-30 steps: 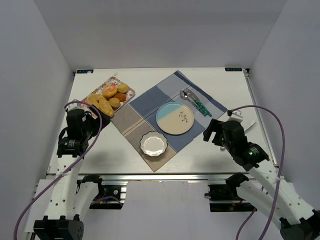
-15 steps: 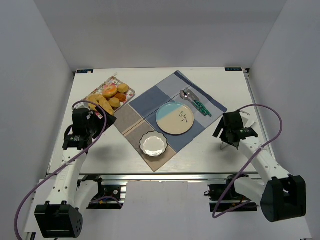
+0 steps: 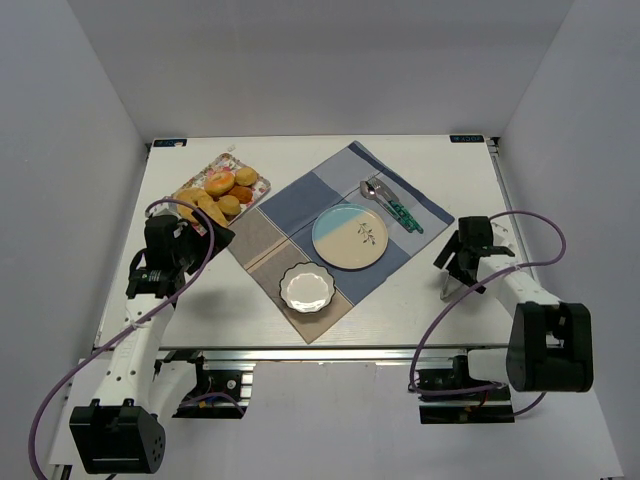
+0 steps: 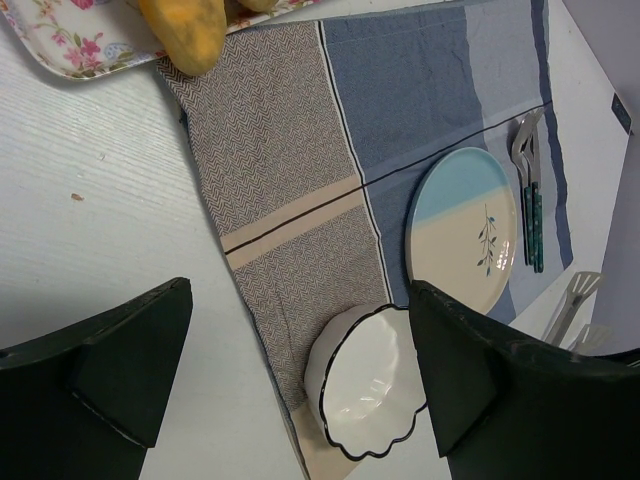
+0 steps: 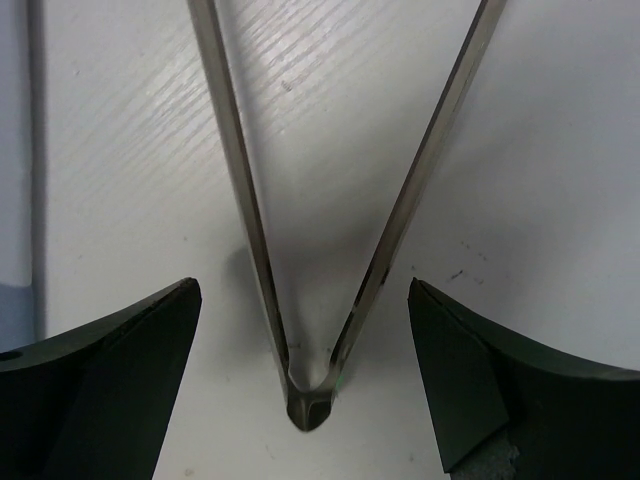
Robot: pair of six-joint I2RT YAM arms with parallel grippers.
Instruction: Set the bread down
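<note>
Where the bread point(image 3: 205, 205) lies: small golden-brown rolls and round buns heaped on a rectangular flower-printed tray point(image 3: 262, 184) at the far left of the white table point(image 3: 300, 150), with none on the plate.
Nearest piece: one long oval roll point(image 4: 183, 30) whose tip seems to reach past the tray's rim point(image 4: 60, 50), though the wrist view crops it.
Left gripper point(image 3: 215, 236): just beside the tray's near end, fingers spread wide point(image 4: 300, 290), nothing between them.
Patchwork cloth point(image 3: 300, 200): blue, brown and beige squares, one corner by the tray.
On the cloth: a round blue-and-cream plate point(image 3: 350, 236), a white scalloped bowl point(image 3: 306, 287) and green-handled cutlery point(image 3: 390, 202).
Right gripper point(image 3: 458, 268): low over the bare table on the right, well apart from the bread, fingers wide point(image 5: 303, 285).
Thin steel tongs point(image 5: 230, 180): flat on the table between those fingers, touching neither.
</note>
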